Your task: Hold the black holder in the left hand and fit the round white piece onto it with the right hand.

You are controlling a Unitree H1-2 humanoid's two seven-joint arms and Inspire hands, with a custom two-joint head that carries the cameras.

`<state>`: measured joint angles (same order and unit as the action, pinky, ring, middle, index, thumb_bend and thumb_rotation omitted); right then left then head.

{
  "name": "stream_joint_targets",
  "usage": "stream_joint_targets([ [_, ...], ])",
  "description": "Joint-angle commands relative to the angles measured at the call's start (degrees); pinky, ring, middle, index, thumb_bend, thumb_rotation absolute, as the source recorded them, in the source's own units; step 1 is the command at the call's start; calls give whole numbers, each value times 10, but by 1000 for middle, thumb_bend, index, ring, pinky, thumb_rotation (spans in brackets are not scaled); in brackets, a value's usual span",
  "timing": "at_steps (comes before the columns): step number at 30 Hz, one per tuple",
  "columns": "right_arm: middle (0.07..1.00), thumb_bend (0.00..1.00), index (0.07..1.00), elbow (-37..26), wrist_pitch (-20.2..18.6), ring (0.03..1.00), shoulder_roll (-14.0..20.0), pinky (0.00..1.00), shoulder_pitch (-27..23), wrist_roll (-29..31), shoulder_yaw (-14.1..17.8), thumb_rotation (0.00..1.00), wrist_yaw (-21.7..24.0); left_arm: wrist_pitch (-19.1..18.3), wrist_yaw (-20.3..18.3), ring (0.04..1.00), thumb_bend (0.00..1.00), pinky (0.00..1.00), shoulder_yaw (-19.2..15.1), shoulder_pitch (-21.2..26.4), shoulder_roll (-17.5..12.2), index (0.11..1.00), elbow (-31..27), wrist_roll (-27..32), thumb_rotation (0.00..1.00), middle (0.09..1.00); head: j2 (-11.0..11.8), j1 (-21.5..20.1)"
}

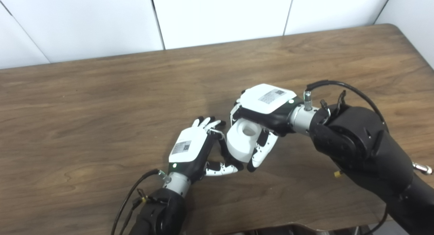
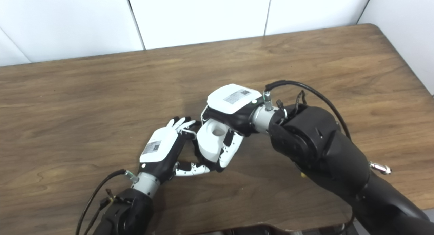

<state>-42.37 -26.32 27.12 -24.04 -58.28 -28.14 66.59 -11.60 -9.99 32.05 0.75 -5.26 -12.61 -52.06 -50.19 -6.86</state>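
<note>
The right robot hand (image 1: 262, 109) held the round white plastic piece (image 1: 242, 138), a thick ring with a hollow centre, its fingers curled over the far side and its thumb pressed along the near side. It hung just above the brown wood-grain desk (image 1: 101, 92), tilted so the hollow faced up and slightly toward the camera.

The left robot hand (image 1: 191, 148) sat immediately beside it, palm turned toward the white piece, its fingers (image 2: 181, 123) raised by the piece's upper edge and its thumb (image 1: 222, 169) stretched underneath. A thin dark shape showed between that palm and the white piece, which was probably the black holder (image 1: 224, 150), but both views left it mostly hidden. Whether the left robot hand truly gripped it, or only cupped around it, could not be told.

As a judgement, the task was well along: the white piece had been picked up and brought against the place where the holder should be. What remained appeared to be the fitting itself, seating the hollow onto the holder and letting go. Neither view showed the piece fully seated, so the join could not be counted as finished.
</note>
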Motion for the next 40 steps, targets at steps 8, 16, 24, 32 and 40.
stream_joint_targets([
  [8, 827, 1000, 794, -12, 2, 913, 14, 1000, -24, 8, -2, 452, 61, 0, -16, 946, 508, 1000, 15, 10, 9, 490, 21, -9, 55, 872, 2, 1],
  [16, 803, 1000, 789, -14, 1, 899, 15, 1000, -40, 21, 10, 450, 59, 4, -12, 945, 508, 1000, 16, 14, 10, 489, 30, -6, 55, 871, 7, 1],
  [24, 797, 1000, 776, -21, -1, 893, 5, 1000, -59, 29, 37, 438, 57, 6, -8, 943, 508, 1000, 16, 14, 11, 489, 38, -9, 56, 871, 10, 7],
  [32, 815, 1000, 791, -24, -5, 899, 6, 1000, -85, 60, 59, 449, 61, 8, -5, 944, 508, 1000, 15, 13, 12, 489, 40, -8, 55, 875, 11, 7],
  [40, 824, 1000, 817, -11, -6, 903, 17, 975, -127, 115, 71, 498, 62, 11, -3, 945, 508, 1000, 15, 14, 12, 489, 44, -6, 55, 876, 12, 8],
])
